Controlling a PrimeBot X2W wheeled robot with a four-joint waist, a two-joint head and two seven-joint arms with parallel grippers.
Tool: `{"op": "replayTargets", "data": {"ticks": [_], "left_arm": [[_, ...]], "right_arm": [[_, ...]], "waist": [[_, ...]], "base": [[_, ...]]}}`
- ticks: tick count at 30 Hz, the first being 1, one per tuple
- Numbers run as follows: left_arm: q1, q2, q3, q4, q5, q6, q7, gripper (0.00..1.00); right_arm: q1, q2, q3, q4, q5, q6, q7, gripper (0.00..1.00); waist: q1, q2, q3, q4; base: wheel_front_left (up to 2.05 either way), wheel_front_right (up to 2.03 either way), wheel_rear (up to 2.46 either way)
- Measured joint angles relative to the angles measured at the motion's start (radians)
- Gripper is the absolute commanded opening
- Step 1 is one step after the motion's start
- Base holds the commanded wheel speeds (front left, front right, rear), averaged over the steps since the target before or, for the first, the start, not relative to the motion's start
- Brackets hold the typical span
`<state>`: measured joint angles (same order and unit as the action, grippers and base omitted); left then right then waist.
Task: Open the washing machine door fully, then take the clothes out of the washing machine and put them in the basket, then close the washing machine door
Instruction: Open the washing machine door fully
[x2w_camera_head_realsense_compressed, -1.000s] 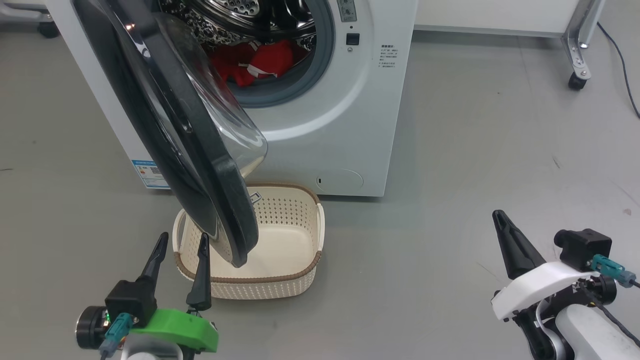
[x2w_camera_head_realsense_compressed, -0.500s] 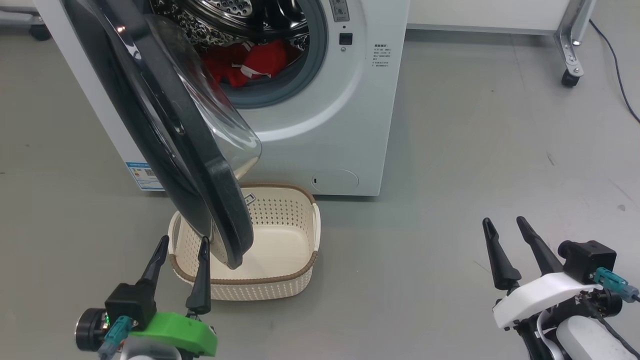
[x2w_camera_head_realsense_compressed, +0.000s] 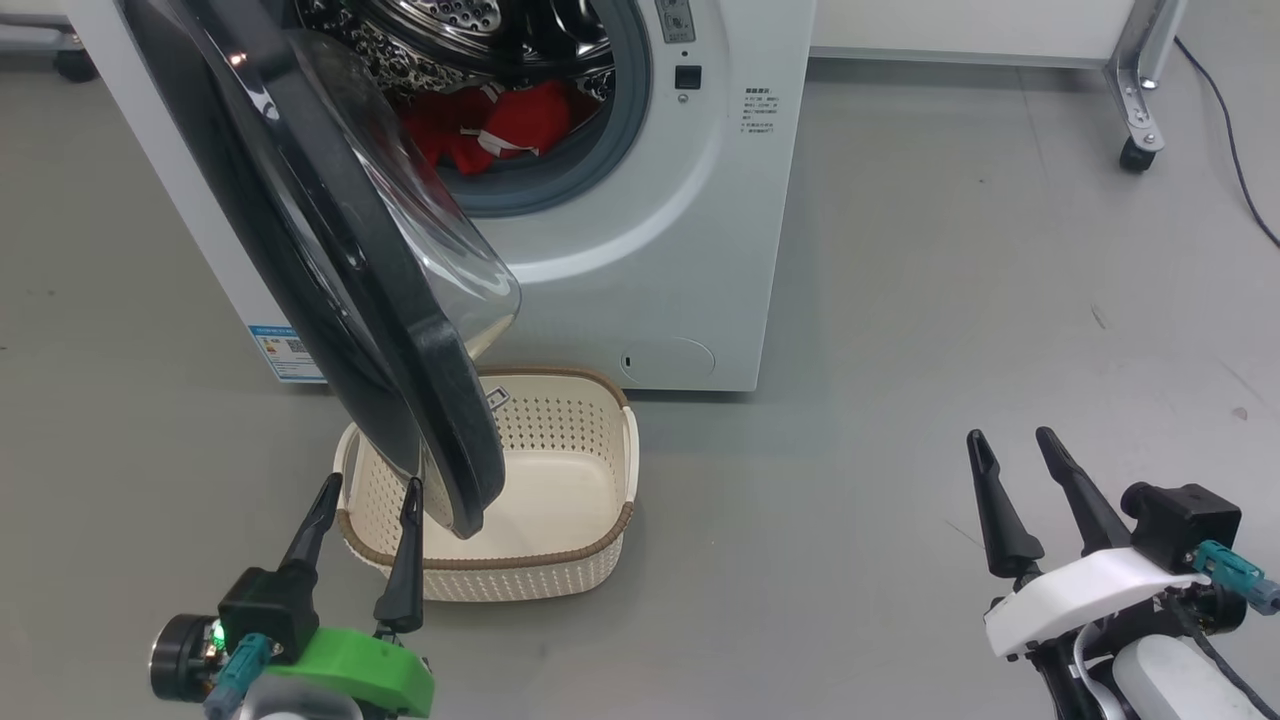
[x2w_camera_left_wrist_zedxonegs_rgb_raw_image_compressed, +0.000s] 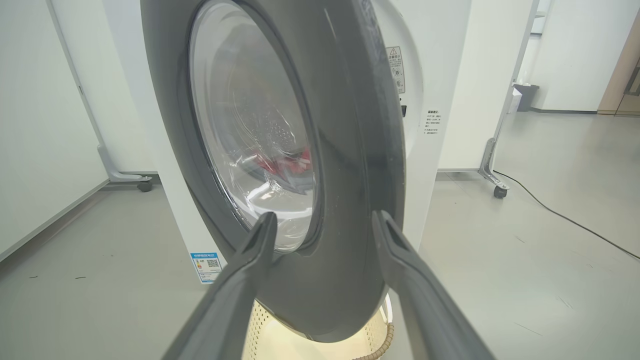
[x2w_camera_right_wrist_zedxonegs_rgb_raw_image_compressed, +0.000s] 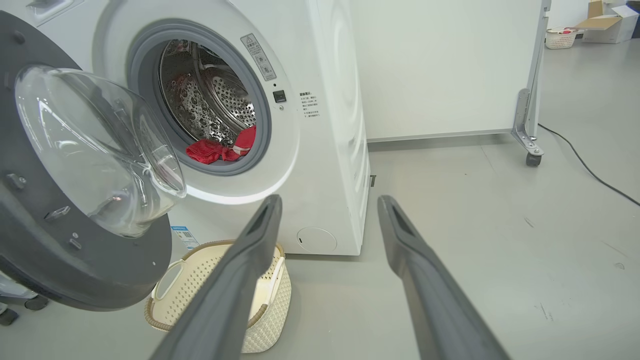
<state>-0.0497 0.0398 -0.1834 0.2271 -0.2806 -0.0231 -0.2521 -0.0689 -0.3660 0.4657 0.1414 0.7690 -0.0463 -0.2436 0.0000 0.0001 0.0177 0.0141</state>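
Note:
The white washing machine (x2w_camera_head_realsense_compressed: 650, 250) (x2w_camera_right_wrist_zedxonegs_rgb_raw_image_compressed: 330, 150) stands ahead with its door (x2w_camera_head_realsense_compressed: 330, 250) (x2w_camera_left_wrist_zedxonegs_rgb_raw_image_compressed: 340, 150) (x2w_camera_right_wrist_zedxonegs_rgb_raw_image_compressed: 75, 200) swung partly out over the basket (x2w_camera_head_realsense_compressed: 590, 480) (x2w_camera_right_wrist_zedxonegs_rgb_raw_image_compressed: 270, 290). Red clothes (x2w_camera_head_realsense_compressed: 510, 125) (x2w_camera_right_wrist_zedxonegs_rgb_raw_image_compressed: 220, 147) lie at the bottom of the steel drum. The cream basket sits on the floor in front of the washer, nothing in it. My left gripper (x2w_camera_head_realsense_compressed: 366, 488) (x2w_camera_left_wrist_zedxonegs_rgb_raw_image_compressed: 322, 220) is open, just short of the door's black rim. My right gripper (x2w_camera_head_realsense_compressed: 1010, 440) (x2w_camera_right_wrist_zedxonegs_rgb_raw_image_compressed: 327, 202) is open over the floor, well right of the washer, holding nothing.
A white panel on a wheeled metal leg (x2w_camera_head_realsense_compressed: 1135, 100) (x2w_camera_right_wrist_zedxonegs_rgb_raw_image_compressed: 530, 130) stands behind and to the right, with a dark cable (x2w_camera_head_realsense_compressed: 1235, 130) trailing on the grey floor. Open floor lies between my right gripper and the washer.
My right gripper has gone from shut to open. The head camera shifted slightly, so the whole scene slid left. The left gripper stays open by the door rim.

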Motion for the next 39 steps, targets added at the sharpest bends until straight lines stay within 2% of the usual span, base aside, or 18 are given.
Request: {"op": "replayTargets", "data": {"ticks": [39], "left_arm": [[0.011, 0.000, 0.017, 0.001, -0.001, -0.010, 0.000, 1.00]], "right_arm": [[0.057, 0.013, -0.029, -0.049, -0.069, 0.000, -0.001, 1.00]], "waist": [[0.0000, 0.0000, 0.006, 0.001]], "base": [[0.00, 0.00, 0.00]]}}
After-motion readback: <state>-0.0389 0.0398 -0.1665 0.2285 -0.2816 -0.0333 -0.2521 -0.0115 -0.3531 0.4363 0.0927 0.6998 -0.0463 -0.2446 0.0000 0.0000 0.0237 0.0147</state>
